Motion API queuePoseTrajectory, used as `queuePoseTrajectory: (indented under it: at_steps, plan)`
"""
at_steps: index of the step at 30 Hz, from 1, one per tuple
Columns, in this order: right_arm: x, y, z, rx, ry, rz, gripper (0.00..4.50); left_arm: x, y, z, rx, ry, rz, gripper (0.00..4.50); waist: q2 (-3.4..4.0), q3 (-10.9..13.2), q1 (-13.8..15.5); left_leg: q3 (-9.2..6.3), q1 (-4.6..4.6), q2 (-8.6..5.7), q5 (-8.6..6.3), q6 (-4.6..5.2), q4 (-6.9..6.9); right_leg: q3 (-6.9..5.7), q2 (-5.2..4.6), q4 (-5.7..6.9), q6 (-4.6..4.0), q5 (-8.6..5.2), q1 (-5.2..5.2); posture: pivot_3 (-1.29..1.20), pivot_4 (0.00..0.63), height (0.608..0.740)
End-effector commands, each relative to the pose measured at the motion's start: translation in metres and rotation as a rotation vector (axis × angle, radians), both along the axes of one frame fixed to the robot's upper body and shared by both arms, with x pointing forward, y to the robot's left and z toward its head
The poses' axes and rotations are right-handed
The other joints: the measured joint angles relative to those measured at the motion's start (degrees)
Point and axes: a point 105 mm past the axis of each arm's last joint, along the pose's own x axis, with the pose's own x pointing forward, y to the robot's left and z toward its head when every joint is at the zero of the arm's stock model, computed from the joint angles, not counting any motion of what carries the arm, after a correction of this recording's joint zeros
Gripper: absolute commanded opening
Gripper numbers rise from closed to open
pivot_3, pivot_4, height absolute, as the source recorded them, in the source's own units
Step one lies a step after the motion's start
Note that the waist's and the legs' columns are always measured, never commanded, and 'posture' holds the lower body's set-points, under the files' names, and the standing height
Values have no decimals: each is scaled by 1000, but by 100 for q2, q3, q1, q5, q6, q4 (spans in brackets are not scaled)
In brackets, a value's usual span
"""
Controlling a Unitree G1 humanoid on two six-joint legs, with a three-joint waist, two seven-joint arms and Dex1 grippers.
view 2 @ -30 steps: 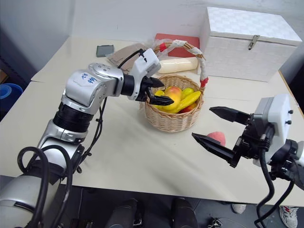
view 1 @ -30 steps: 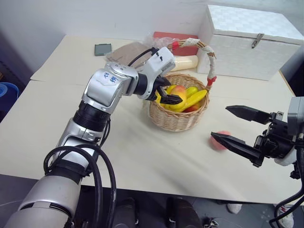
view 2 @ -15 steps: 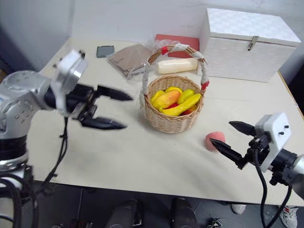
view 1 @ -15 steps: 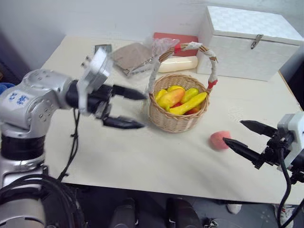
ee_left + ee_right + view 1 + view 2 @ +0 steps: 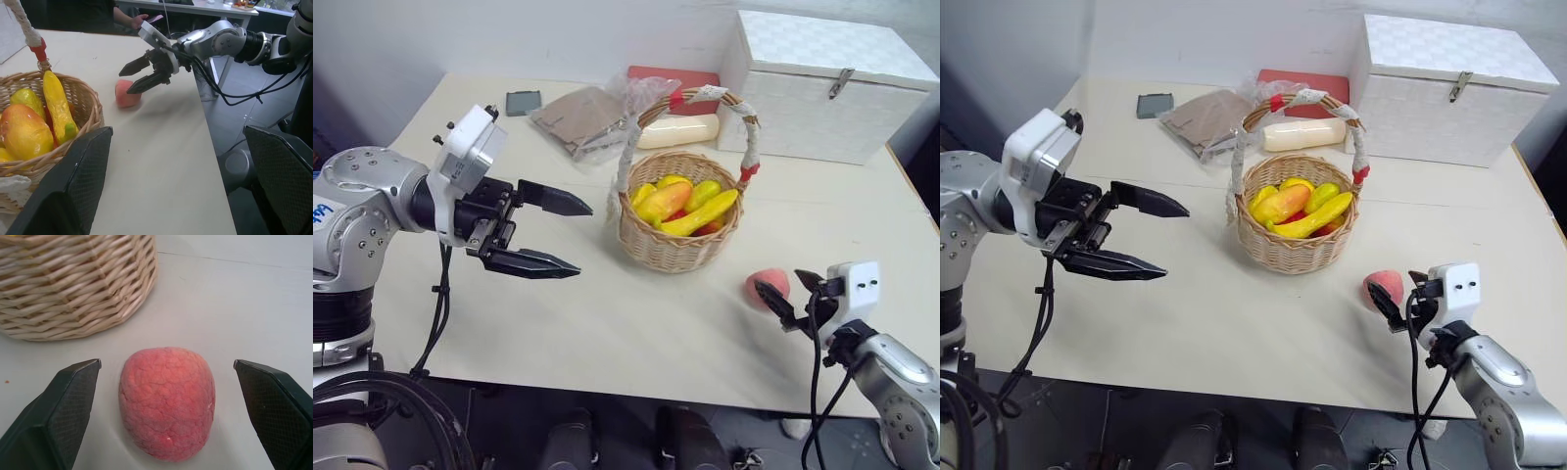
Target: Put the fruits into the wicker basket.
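Pinkish-red and rough-skinned, the peach [image 5: 167,401] lies on the pale table [image 5: 636,323] just beside the wicker basket [image 5: 680,240], on the side nearer the table's front edge and toward your right. From the right wrist you see it sitting between the two spread fingers of the right gripper [image 5: 166,418], with table showing on both sides of the fruit and neither finger touching it. The head views cannot show you that gap; there the right gripper [image 5: 1396,302] looks pressed against the peach [image 5: 1384,286].

The left wrist view gives you the basket's inside: a banana [image 5: 57,107] and a mango [image 5: 24,134] already lie in it.

Your left gripper [image 5: 548,235] hangs released and holding nothing, well apart from the basket on its left, pointing toward it. Bare table stretches between that gripper and the basket. A white woven box [image 5: 827,88] stands beyond the basket, near the table's far edge.
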Motion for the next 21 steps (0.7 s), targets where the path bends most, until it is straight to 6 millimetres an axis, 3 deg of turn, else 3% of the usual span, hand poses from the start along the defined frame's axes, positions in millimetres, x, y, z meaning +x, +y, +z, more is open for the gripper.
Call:
queuePoseTrajectory:
  at_steps: [1, 3, 5, 8, 11, 13, 15, 21]
  plan:
    - [7, -3, -4, -18, -9, -18, 4500, -2, -5, 10, -10, -63, -23, 4493, 1, 0, -27, 1, 0, -1, 0, 0, 0, 1, -1, 0, 1, 1, 0, 0, 150, 740]
    - [9, -1, -5, -14, -9, -4, 4500, 0, -7, 11, -9, -74, -22, 4493, 1, 0, -31, 0, 0, 0, 0, 0, 0, 0, 0, 1, 1, 0, -1, 0, 150, 740]
    - [10, 2, -5, -11, -22, 10, 4127, 3, -9, 12, -12, -83, -18, 4500, 2, 1, -36, 1, 0, 0, 0, 0, 0, 0, 1, 1, 1, 1, -1, 0, 150, 740]
    - [9, 7, 3, 10, -58, 40, 3241, 6, -8, 12, -14, -94, -5, 4500, 2, 1, -39, 1, 0, 1, 1, -1, -1, 0, 2, 2, 2, 1, -2, 0, 150, 740]
    - [-4, 23, 31, 69, -150, 164, 2465, 8, -5, 11, -12, -96, 10, 4500, 5, 3, -39, 1, 1, 3, 2, -3, -2, 1, 3, 2, 2, 1, -3, 0, 150, 740]
    - [-16, 41, 56, 112, -215, 280, 2403, 10, -1, 11, -14, -97, 28, 4500, 8, 4, -40, 1, 0, 3, 2, -3, -4, 1, 3, 2, 2, 1, -3, 0, 150, 740]
    - [-14, 57, 77, 117, -256, 338, 2403, 14, 2, 12, -22, -103, 54, 4500, 8, 5, -60, 2, 1, 3, 2, -3, -3, 3, 2, 2, 4, 2, -2, 0, 150, 740]
    - [36, 110, 113, 51, -299, 392, 2403, 18, 3, 16, -32, -128, 82, 4500, 11, 7, -147, -4, 8, 8, 10, -15, -7, 6, -2, 13, -6, 2, -7, 0, 150, 740]
